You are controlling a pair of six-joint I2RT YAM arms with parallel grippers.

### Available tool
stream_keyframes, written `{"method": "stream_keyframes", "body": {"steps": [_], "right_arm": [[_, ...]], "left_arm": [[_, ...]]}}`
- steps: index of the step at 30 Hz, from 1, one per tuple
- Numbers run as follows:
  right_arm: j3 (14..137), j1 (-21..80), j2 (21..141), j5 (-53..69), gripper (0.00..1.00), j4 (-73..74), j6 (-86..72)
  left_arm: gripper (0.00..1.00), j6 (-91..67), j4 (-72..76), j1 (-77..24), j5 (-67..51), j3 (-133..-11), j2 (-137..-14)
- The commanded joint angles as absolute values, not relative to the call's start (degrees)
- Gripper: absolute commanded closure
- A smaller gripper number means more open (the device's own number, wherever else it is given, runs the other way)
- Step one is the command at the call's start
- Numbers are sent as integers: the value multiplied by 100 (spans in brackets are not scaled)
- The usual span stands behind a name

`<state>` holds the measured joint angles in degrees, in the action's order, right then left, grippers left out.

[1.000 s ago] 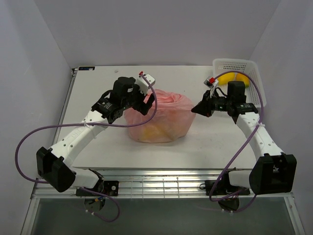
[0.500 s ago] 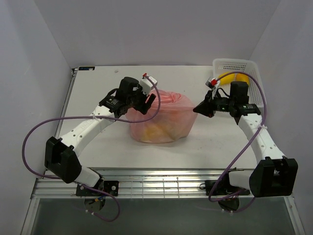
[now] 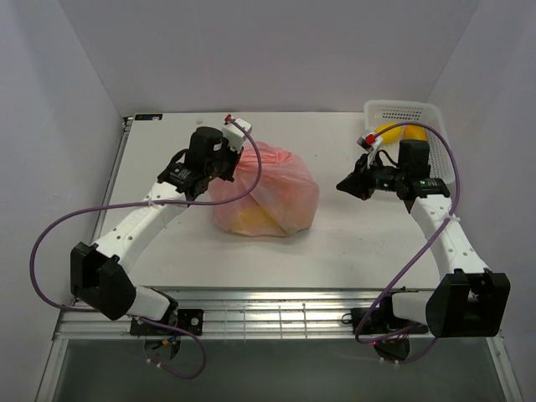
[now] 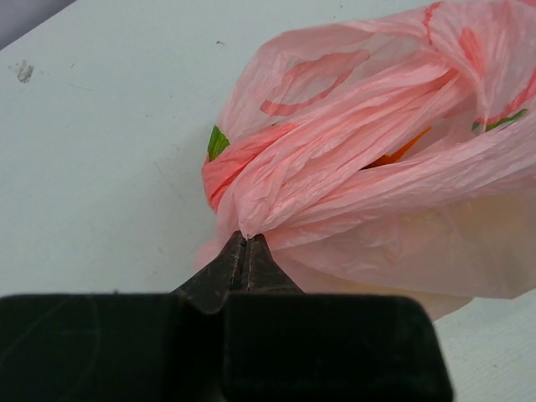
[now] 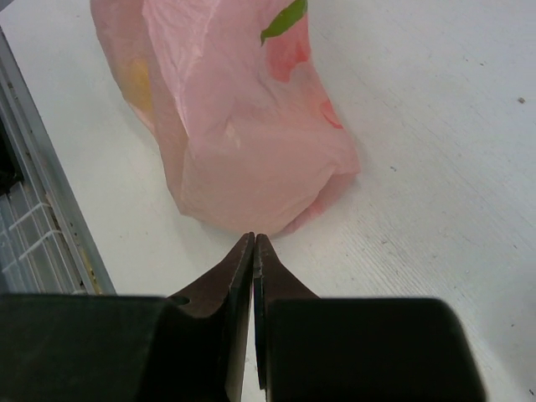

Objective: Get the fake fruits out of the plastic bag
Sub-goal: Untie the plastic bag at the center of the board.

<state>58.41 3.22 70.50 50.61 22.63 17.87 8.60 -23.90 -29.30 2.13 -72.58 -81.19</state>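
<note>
found left end effector [image 4: 244,239] pinching a gathered fold of plastic bag [image 4: 377,193]; right end effector [image 5: 253,243] pressed together, empty, beside it. could tear thin film or drag fake fruits [image 3: 251,219] along.

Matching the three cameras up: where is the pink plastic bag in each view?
Top external: pink plastic bag mid-table, between the arms.
Left wrist: fills the upper right, its film pinched by the left gripper.
Right wrist: upper centre-left, just beyond the shut right gripper.
Shared landmark: the white table under the bag.
</note>
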Motion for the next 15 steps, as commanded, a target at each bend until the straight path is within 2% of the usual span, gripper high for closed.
{"method": "stream_keyframes", "body": {"steps": [1, 8, 10, 13, 15], "right_arm": [[6170, 369, 6970, 4799, 92, 2364, 1739], [6705, 2002, 6505, 2629, 90, 2602, 2074], [6803, 2424, 6390, 2365, 84, 2296, 2188], [6890, 2960, 6284, 2189, 62, 1917, 2346], [6996, 3329, 6372, 1927, 53, 1899, 2452]], "left_arm": [[100, 563, -2066, -2883, -60, -7190, -7332], [100, -112, -1811, -2883, -2237, -7163, -6812], [100, -263, -1846, -2892, -2547, -7242, -6803], [100, -456, -1933, -2892, -2725, -7338, -6847], [100, -527, -1969, -2892, -2768, -7339, -6882]]}}
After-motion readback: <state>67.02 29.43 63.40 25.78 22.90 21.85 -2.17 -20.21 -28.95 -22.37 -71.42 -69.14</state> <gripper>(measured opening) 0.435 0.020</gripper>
